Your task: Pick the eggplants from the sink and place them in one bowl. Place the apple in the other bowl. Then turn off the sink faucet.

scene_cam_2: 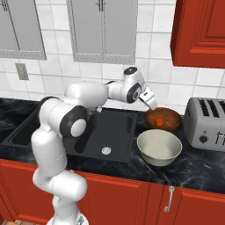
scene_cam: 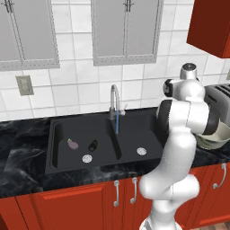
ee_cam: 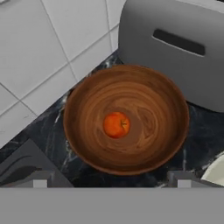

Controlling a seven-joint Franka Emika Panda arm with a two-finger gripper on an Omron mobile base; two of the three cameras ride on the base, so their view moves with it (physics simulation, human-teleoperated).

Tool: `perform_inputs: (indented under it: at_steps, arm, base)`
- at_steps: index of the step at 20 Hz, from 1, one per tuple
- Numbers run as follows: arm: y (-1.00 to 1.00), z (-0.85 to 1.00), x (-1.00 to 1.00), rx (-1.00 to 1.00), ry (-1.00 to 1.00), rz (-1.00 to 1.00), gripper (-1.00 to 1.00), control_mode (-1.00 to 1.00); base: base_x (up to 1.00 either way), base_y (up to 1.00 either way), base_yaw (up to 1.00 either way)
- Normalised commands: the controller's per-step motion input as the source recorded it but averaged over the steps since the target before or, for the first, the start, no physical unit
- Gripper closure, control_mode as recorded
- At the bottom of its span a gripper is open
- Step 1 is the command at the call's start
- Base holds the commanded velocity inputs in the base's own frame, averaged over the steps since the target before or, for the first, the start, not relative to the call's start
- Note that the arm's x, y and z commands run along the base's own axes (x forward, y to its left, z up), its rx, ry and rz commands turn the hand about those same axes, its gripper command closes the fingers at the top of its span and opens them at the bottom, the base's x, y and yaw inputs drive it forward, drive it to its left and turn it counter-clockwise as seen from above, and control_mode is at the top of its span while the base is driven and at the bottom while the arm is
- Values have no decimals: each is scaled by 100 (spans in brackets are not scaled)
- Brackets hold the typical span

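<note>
Apple (ee_cam: 116,124) in brown bowl (ee_cam: 87,144), toaster (ee_cam: 175,48) beside.

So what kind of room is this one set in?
A kitchen, rendered rather than real: a black double sink with a tap set in a dark counter, a toaster, red cabinets.

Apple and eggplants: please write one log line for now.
apple: in brown bowl | eggplants: in sink | gripper: open | faucet: running

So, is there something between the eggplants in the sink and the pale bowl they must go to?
Nothing visible blocks that path. Both eggplants lie in the left basin of the sink; the pale bowl stands empty on the counter right of it. Only the basin divider and sink rim lie between.
</note>
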Motion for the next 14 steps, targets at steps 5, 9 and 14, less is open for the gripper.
perform_inputs:
  at_steps: [5, 9, 14]
  arm:
    - [26, 6, -28, 1, 6, 3, -100, -100]
    - [19, 18, -40, 5, 14, 9, -100, -100]
    - [23, 22, -51, 7, 13, 14, -100, -100]
  base:
    - [0, 0, 0]
    - [0, 0, 0]
    - [0, 0, 0]
